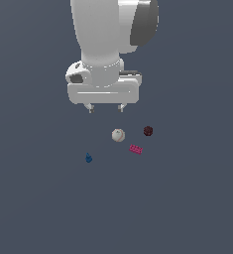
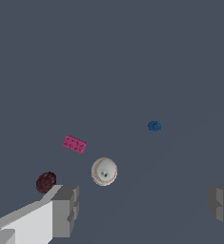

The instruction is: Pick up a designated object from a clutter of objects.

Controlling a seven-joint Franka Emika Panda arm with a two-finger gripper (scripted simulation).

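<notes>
The off-white ball [image 1: 118, 135] with faint reddish seams lies on the grey floor; it also shows in the wrist view [image 2: 104, 171]. My gripper [image 1: 106, 107] hangs above it, open and empty, fingers wide apart [image 2: 66, 209]. The ball sits slightly toward the exterior view's right of the gripper's middle. The dark maroon roundish piece lies to the ball's right in the exterior view, the magenta studded brick [image 1: 135, 149] to its lower right, and the blue cone-like piece [image 1: 88, 158] to its lower left.
In the wrist view the maroon roundish piece, the magenta brick [image 2: 75, 144] and the blue piece [image 2: 154, 126] lie apart from the ball. The floor is flat grey all around.
</notes>
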